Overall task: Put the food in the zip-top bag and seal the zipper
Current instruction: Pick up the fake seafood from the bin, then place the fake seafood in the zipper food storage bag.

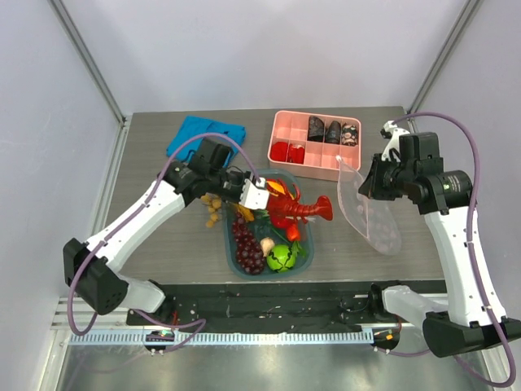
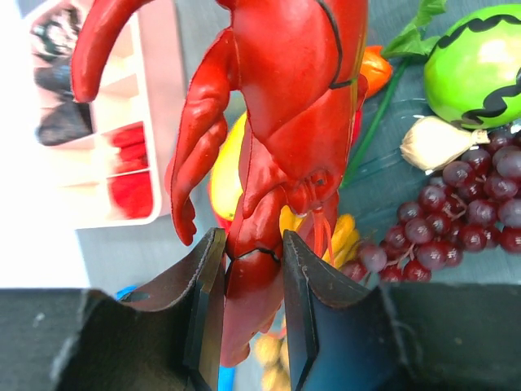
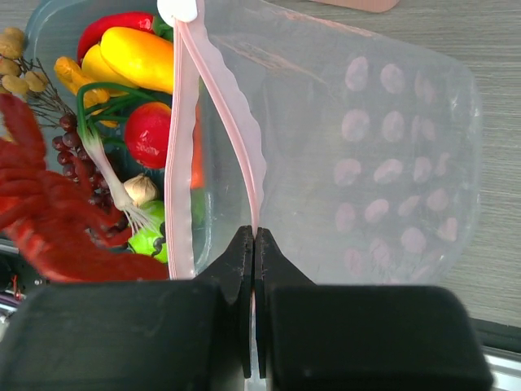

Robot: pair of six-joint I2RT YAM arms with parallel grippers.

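Red plastic toy lobster (image 2: 277, 98) sat clamped at its head end in the left gripper (image 2: 251, 244), over the teal translucent tub (image 1: 229, 244). Its tail pointed right toward the clear dotted zip-top bag (image 1: 374, 216), well apart, whose gaping pink zipper (image 3: 183, 147) edge the right gripper (image 3: 254, 240) pinched.

On the grey table (image 1: 151, 159), a pink tray (image 1: 275, 140) at the far side holds dark pieces (image 1: 332, 130) in back compartments and red pieces (image 1: 289, 152) front-left, a blue cloth (image 1: 189, 130) lies left of it, and a teal tub (image 1: 229, 238) sits nearer.
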